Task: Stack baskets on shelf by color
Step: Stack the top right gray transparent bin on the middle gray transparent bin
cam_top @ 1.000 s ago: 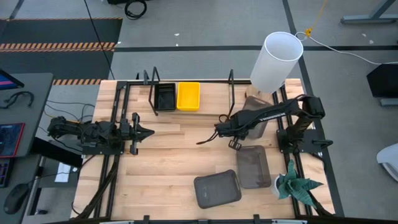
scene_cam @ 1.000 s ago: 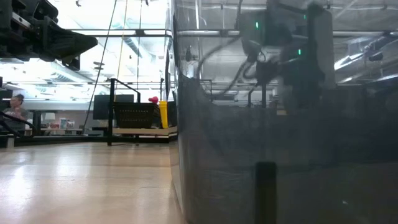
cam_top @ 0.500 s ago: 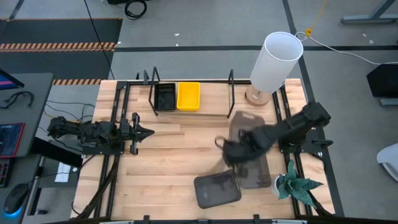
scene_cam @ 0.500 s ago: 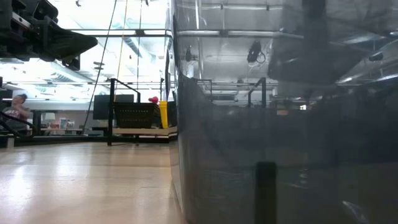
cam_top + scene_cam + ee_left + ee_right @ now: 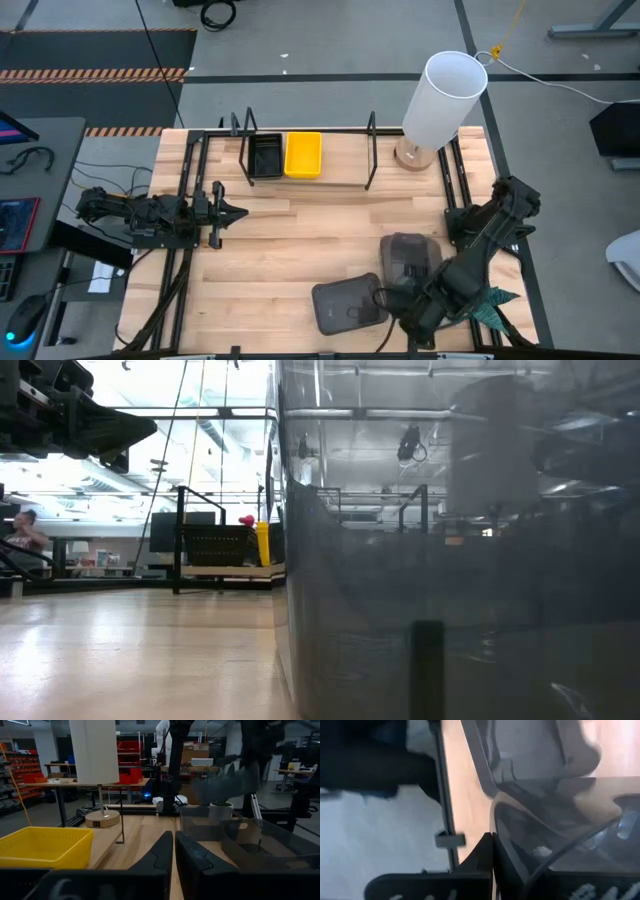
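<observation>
Two grey baskets lying differently angled.

Wide bare table through the middle. Blocked at the near right corner by two dark grey baskets, along the far edge by shelf uprights, lamp at far right.

The right gripper has swung from the table's middle to the near edge, and the grey basket came with it.
</observation>
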